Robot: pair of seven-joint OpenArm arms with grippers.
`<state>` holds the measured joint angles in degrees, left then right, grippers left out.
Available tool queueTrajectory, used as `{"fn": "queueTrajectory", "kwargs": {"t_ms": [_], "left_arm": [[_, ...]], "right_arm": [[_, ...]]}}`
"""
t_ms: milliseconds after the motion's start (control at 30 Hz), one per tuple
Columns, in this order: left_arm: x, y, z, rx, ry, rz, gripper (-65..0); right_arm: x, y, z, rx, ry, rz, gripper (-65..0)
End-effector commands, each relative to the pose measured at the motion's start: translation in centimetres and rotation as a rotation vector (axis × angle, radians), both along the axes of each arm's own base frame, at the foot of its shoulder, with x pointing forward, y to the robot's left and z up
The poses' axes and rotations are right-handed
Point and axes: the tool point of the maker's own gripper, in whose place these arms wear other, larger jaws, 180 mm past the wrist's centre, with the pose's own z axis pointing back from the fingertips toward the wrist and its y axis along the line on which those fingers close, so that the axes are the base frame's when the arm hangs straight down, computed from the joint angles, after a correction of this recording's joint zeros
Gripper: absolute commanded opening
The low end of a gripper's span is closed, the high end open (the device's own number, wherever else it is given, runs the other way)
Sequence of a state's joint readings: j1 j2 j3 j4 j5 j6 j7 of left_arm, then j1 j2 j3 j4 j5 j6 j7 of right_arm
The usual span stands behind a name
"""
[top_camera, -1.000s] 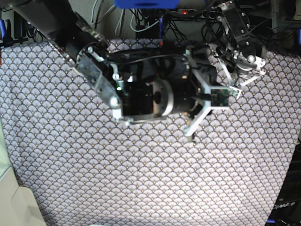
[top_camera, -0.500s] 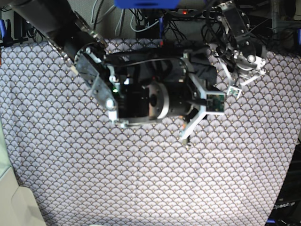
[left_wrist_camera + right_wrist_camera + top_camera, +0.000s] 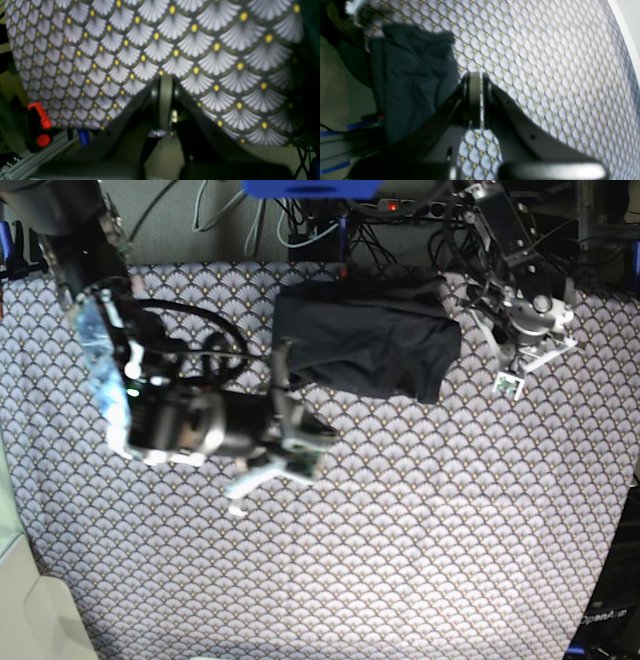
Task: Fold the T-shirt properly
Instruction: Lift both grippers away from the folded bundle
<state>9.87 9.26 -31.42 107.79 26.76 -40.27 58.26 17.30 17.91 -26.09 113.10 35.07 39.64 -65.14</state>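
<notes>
The dark T-shirt (image 3: 365, 330) lies folded in a compact rectangle at the back middle of the scallop-patterned cloth (image 3: 400, 540). In the right wrist view the T-shirt (image 3: 412, 75) lies to the left of my right gripper (image 3: 475, 76), whose fingers are shut together and hold nothing. In the base view the right gripper (image 3: 300, 445) hovers in front of and left of the shirt. My left gripper (image 3: 520, 365) is to the right of the shirt near the back edge. In the left wrist view it (image 3: 166, 78) is shut and empty above bare cloth.
Cables and equipment (image 3: 330, 220) crowd the table's back edge. A red clamp (image 3: 40, 117) and an aluminium rail (image 3: 30, 160) sit by the cloth's edge in the left wrist view. A pale object (image 3: 35, 610) stands at the front left corner.
My right arm has swung left and toward the front, off the T-shirt, which now shows whole and folded. The left arm has barely moved.
</notes>
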Motion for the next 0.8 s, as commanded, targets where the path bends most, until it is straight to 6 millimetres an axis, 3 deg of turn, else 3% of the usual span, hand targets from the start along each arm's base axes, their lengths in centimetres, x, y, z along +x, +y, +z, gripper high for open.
{"fn": "queueTrajectory", "kwargs": {"t_ms": [0, 200, 333, 500, 767], "left_arm": [[0.6, 0.6, 1.2, 0.022, -0.039, 0.008, -65.0], [-1.9, 1.0, 1.6, 0.054, -0.023, 0.005, -65.0], [-3.4, 1.0, 1.0, 0.058, 0.013, 0.003, -65.0], [-6.7, 1.1, -0.4, 0.059, 0.094, 0.004, -65.0], [-11.5, 4.0, -0.8, 0.069, 0.053, 0.042, -65.0]], "right_arm": [[0.6, -1.6, 0.5, -0.006, -0.024, -0.034, -65.0], [0.7, -12.2, -2.3, -0.093, 0.039, -0.296, -65.0], [-1.3, -17.2, -3.9, -0.106, 0.085, -0.418, -65.0], [-4.9, -20.3, -6.3, -0.119, 0.179, -0.513, -65.0], [-11.8, -23.0, -9.1, -0.095, 0.312, -0.607, -65.0]]}}
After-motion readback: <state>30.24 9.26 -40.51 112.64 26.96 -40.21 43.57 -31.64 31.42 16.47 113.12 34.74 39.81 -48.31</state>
